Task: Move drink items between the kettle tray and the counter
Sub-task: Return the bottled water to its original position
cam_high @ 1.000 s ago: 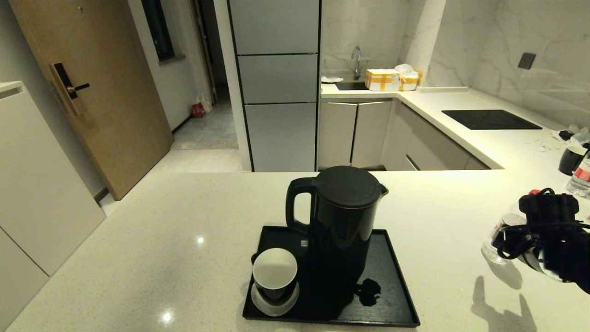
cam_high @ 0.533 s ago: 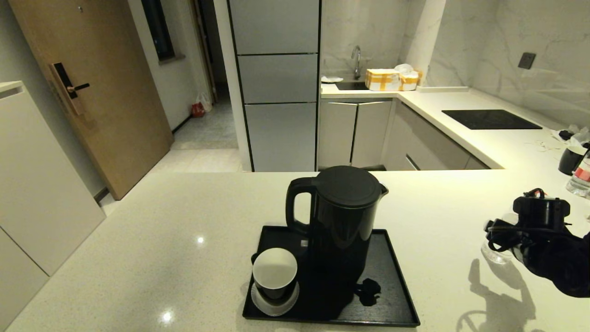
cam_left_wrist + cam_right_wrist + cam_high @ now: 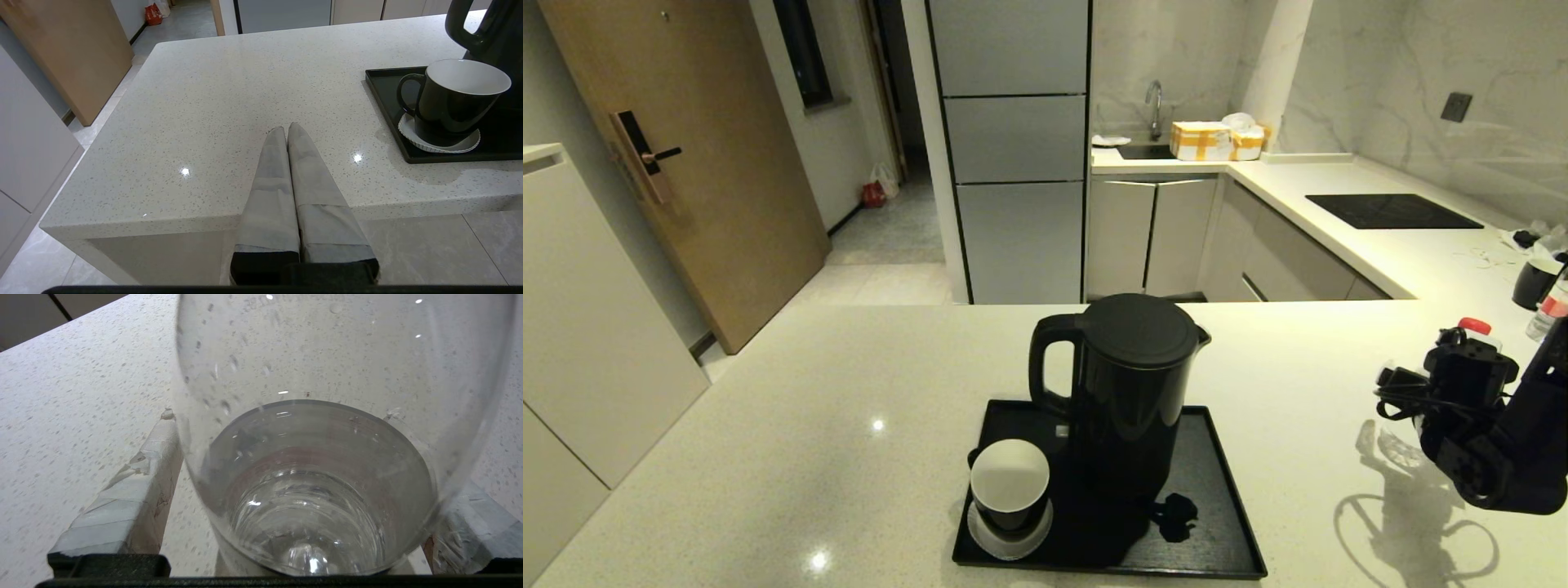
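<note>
The tall black kettle (image 3: 1131, 392) stands on the black kettle tray (image 3: 1221, 523), with the small black cup (image 3: 1010, 486) on a white saucer at the tray's front left. My right gripper (image 3: 1427, 396) is over the counter (image 3: 809, 425) far to the tray's right, open around the clear water bottle (image 3: 1398, 447). The bottle's red cap (image 3: 1474, 325) pokes up behind the wrist. In the right wrist view the bottle (image 3: 310, 416) fills the space between the fingers (image 3: 135, 490). My left gripper (image 3: 286, 130) hovers shut and empty by the counter's near edge, left of the cup (image 3: 453, 102).
A second black cup (image 3: 1534, 282) and another red-labelled bottle (image 3: 1553, 314) stand at the far right. A black cooktop panel (image 3: 1392, 211) lies further back. The kettle's plug (image 3: 1176, 516) lies on the tray. The counter edge (image 3: 163, 222) runs just under my left gripper.
My right gripper has moved in around the standing bottle. Its red cap now shows above the wrist. Kettle, cup and tray have stayed put.
</note>
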